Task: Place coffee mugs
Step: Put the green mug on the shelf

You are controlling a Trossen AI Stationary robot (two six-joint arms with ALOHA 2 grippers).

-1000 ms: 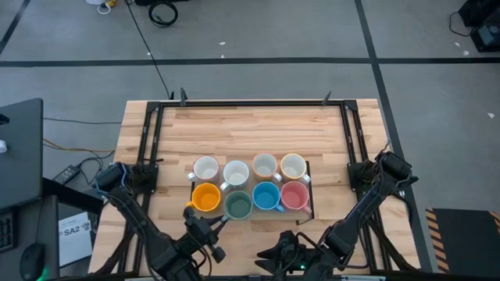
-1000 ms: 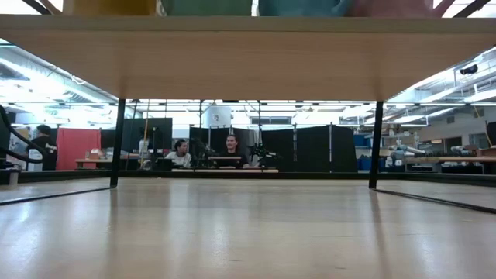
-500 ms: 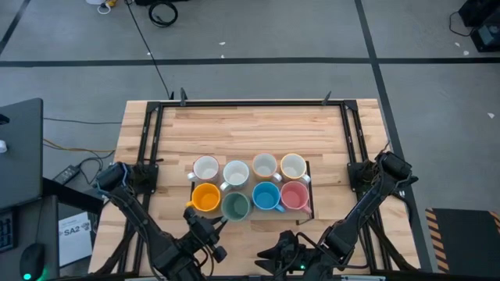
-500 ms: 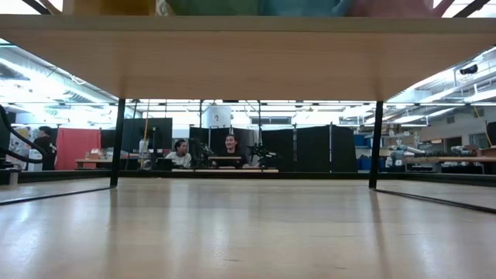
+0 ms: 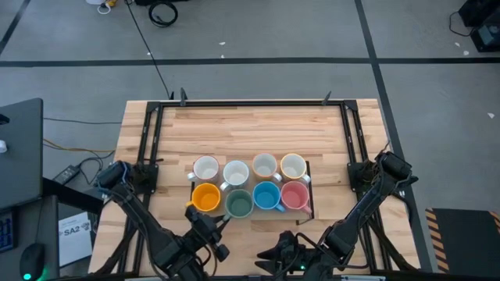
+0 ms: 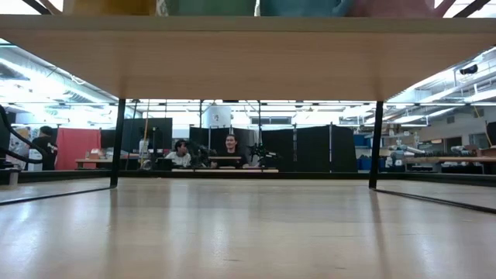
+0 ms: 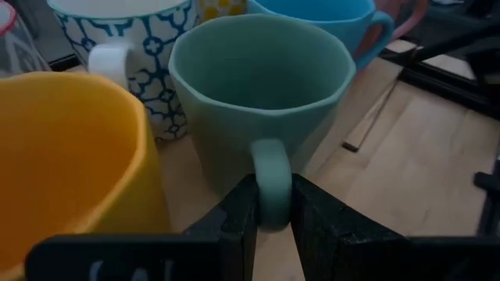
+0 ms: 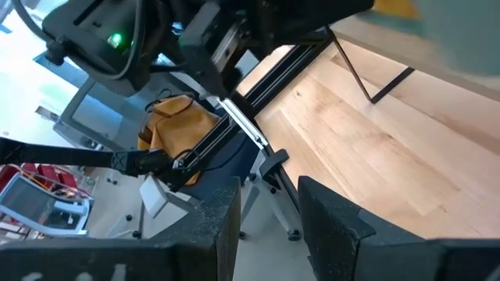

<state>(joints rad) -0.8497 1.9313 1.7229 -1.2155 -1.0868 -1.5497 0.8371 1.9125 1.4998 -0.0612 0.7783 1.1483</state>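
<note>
I see the mugs packed rim to rim in two rows, no gap between them for a finger. Bare table lies open beyond them, hemmed by the black frame.

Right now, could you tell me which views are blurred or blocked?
Left wrist view: orange mug close and soft, green mug sharper. Right wrist view: mug at the top right corner blurred. Low view: shelf hides most of the mugs. High view: evenly lit.
</note>
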